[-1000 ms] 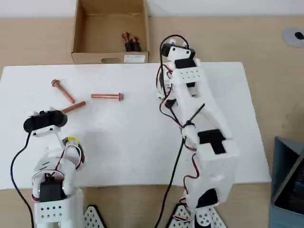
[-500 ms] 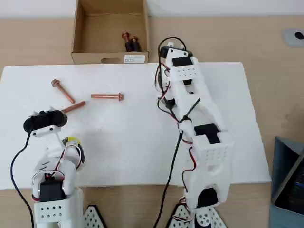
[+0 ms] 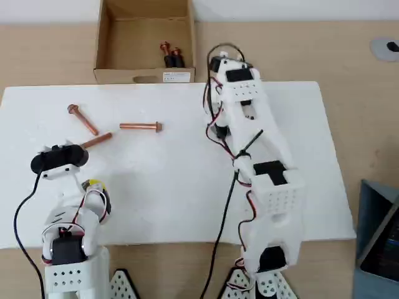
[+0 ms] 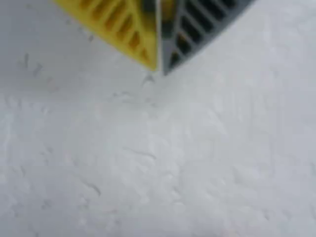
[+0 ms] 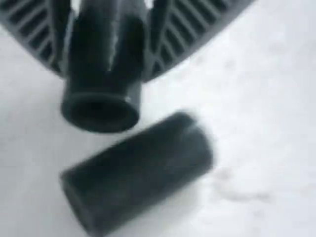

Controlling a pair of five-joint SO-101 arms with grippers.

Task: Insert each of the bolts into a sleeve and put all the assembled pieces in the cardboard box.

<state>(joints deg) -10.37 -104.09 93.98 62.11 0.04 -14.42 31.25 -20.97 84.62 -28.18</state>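
Three copper bolts lie on the white mat (image 3: 162, 193): one (image 3: 83, 118) at the left, one (image 3: 141, 126) towards the middle, one (image 3: 96, 140) partly under the left arm. Two assembled pieces (image 3: 171, 55) rest in the cardboard box (image 3: 98, 43). My right gripper (image 5: 106, 64) is shut on a black sleeve (image 5: 101, 101), held upright just above the mat. A second black sleeve (image 5: 138, 177) lies on its side right beside it. The right arm (image 3: 240, 99) stretches to the mat's far edge near the box. My left gripper (image 4: 159, 66) is shut and empty, close over bare mat.
The left arm (image 3: 62, 162) stands at the mat's near left. A grey bin (image 3: 377, 243) sits off the mat at the right edge, and a grey disc (image 3: 386, 47) lies on the wooden table at the far right.
The right arm's elbow has pulled in to the left and its wrist has shifted slightly left, towards the box. The left arm and the bolts have not moved.
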